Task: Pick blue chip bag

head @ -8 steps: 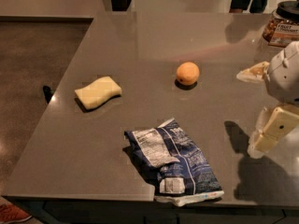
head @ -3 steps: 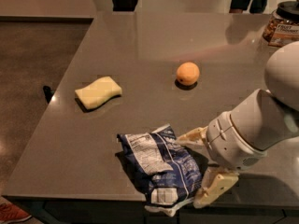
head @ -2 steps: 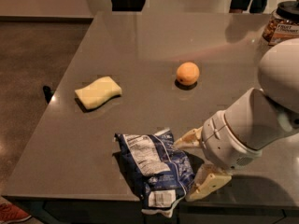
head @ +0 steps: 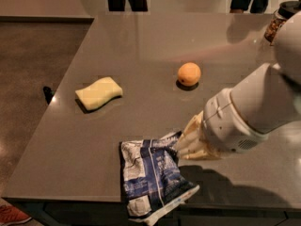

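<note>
A moment ago the gripper (head: 188, 142) had its fingers spread wide, one on each side of the blue chip bag (head: 150, 178). Now the fingers (head: 190, 134) have come together and are pinching the bag's top corner, the one nearest the orange (head: 189, 73). The bag has slid a little and bunched up. I think that means the grab is done and the lift comes next.

The bag lies on the near side of the orange, much closer to me, with its near end hanging over the counter (head: 141, 36) edge. The gripper sits at the bag's top right corner.

The bag is dark blue, shiny and crinkly, with white patches. It looks thin and slippery, so it could slide out. The orange is round and smooth. To its left is a soft, wavy yellow sponge (head: 99, 93). The counter is flat, grey and a bit shiny.
</note>
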Controlling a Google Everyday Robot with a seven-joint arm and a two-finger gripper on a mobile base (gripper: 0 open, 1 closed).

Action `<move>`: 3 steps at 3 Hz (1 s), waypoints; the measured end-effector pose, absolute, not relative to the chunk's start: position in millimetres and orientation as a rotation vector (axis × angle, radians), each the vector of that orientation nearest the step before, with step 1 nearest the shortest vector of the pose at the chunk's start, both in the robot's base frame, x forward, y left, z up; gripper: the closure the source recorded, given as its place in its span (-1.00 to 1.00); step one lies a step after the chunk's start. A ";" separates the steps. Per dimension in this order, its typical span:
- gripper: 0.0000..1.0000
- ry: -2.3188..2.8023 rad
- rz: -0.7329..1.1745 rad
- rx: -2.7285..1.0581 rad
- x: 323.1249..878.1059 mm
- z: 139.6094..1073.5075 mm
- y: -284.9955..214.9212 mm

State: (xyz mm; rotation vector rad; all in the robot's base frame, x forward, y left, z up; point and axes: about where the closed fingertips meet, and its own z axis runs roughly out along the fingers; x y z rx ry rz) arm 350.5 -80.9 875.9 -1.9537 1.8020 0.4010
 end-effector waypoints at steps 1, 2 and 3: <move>1.00 1.781 0.340 -1.883 364.7 914.1 -81.1; 1.00 1.740 0.293 -1.836 374.9 948.2 -78.4; 1.00 1.704 0.270 -1.819 378.0 968.4 -73.5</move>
